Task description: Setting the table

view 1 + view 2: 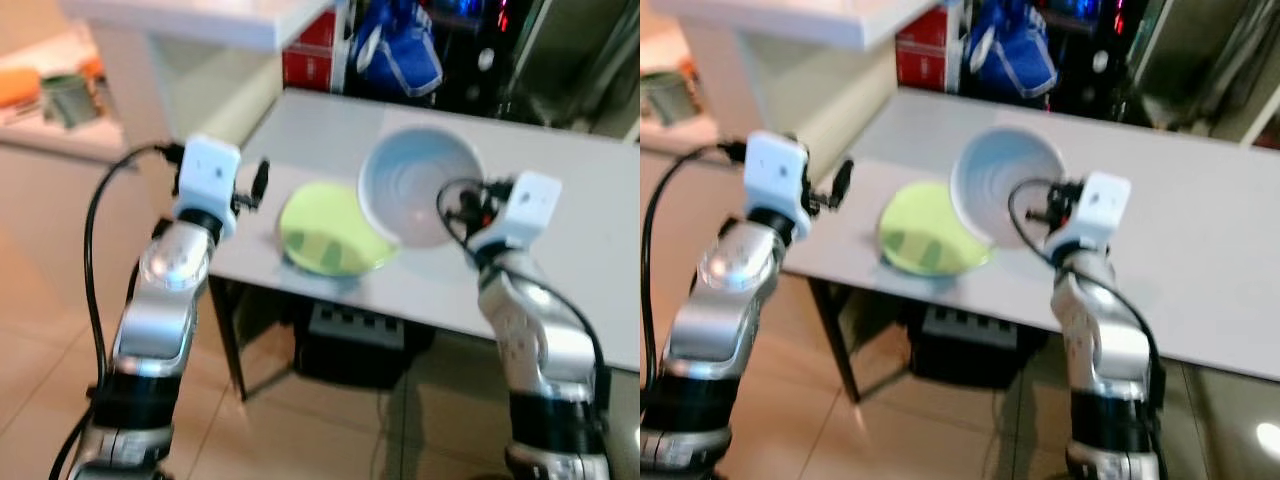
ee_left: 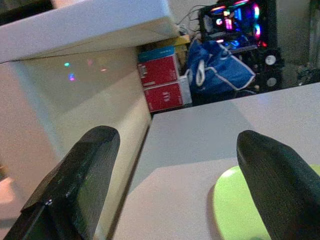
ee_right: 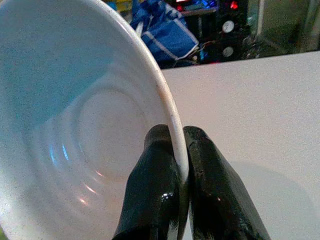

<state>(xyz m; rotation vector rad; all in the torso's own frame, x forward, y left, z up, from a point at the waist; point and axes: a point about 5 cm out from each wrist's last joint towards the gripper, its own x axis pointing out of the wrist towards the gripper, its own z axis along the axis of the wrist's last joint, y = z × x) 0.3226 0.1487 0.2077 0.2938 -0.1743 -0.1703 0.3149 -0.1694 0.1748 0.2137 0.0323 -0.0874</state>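
We are standing on a tiled floor before a pale grey table [image 1: 560, 290], with a white counter [image 1: 200, 20] in the upper left of the frame and red boxes [image 2: 162, 82], a blue bag [image 2: 220, 70] and a lit computer case [image 2: 235, 20] behind the table's far edge.

Nearest to us, the two silver arms rise from the bottom of the frame. The right claw [image 3: 175, 165] is clamped on the rim of a white bowl [image 1: 420, 195]: in the right wrist view one black finger sits inside the rim and the other outside, pressed together on it. The bowl is tilted, its open mouth turned back toward us, and it sits at the centre of the frame, just right of a green plate [image 1: 325, 240]. The head views are blurred, so we can only say it seems to be lifted off the table, not resting on it.

The plate lies flat near the table's front edge, between the two arms, with the bowl's lower side overlapping its right part in the picture. That is the relation the next move depends on: the bowl is to the right of and slightly beyond the plate, so setting it on the plate would mean carrying it leftward and levelling it.

The left claw [image 2: 175, 180] is at the table's left corner, fingers wide apart and holding nothing, with the plate just ahead of it on the right-hand finger's side.
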